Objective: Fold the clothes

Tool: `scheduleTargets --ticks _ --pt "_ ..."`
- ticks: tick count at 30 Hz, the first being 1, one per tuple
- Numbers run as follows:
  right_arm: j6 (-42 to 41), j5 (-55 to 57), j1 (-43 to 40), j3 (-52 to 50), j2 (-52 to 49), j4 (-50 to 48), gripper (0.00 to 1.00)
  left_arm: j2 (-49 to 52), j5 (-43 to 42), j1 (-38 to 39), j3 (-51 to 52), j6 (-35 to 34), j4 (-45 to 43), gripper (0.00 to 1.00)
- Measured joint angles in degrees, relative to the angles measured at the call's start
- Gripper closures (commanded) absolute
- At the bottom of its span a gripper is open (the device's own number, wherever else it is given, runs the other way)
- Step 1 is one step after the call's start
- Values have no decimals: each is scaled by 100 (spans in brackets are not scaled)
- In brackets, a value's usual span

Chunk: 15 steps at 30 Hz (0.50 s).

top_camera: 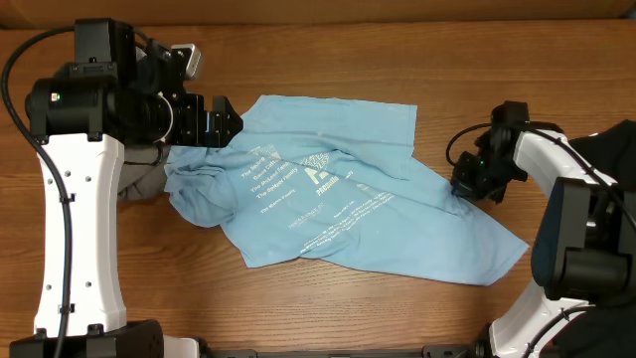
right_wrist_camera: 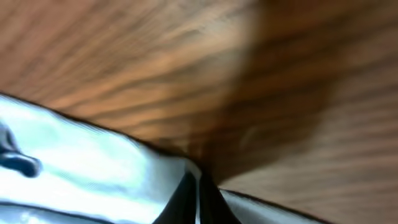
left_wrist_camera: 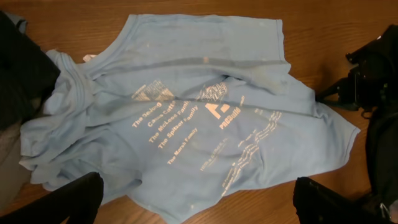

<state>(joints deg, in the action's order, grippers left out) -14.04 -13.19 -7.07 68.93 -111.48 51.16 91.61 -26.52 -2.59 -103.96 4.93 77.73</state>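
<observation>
Shirt notes. Light blue T-shirt [top_camera: 328, 194] lies lettering-up across the middle of the wooden table [top_camera: 328, 60]. It is mostly spread flat, but its left side is bunched into a rumpled heap beside a grey garment [top_camera: 139, 184].

My left gripper [top_camera: 227, 123] hovers over that bunched side, fingers spread wide, holding nothing. My right gripper [top_camera: 465, 187] sits at the shirt's right edge with its fingers pressed together. The wrist view is blurred, but a sliver of hem looks pinched between them.

Cloth reads thin, light and limp. I expect it to drape and drag rather than hold shape, and a single-layer pinch may slip or pull a wrinkle across the print. Best holds, I judge, are hem corners and shoulder seams, where the fabric is doubled. Left side needs untangling first: take the sleeve edge, not the heap.
</observation>
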Motion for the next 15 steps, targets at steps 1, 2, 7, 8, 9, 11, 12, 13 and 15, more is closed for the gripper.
scheduleTargets --ticks 1,2,7,8,9,11,12,13,15 --pt "-42 -39 0 2 -2 -39 96 0 0 0 0 0 0 0" --pt "-76 -63 0 11 -7 -48 96 0 0 0 0 0 0 0" --pt "-184 -52 -46 686 -321 -33 96 0 0 0 0 0 -22 0" --pt "-203 -33 -87 1032 -435 -33 96 0 0 0 0 0 -46 0" --pt "-212 -37 -131 1325 -492 -55 96 0 -2 0 0 0 -63 0" --pt "-256 -33 -267 2164 -568 -79 96 0 -2 0 0 0 -101 0" --pt "-289 -35 -350 2632 -570 -98 96 0 -2 0 0 0 -111 0" --pt "-313 -33 -424 3029 -570 -153 96 0 -2 0 0 0 -111 0" --pt "-422 -24 -573 3755 -568 -208 52 0 -2 0 0 0 -109 0"
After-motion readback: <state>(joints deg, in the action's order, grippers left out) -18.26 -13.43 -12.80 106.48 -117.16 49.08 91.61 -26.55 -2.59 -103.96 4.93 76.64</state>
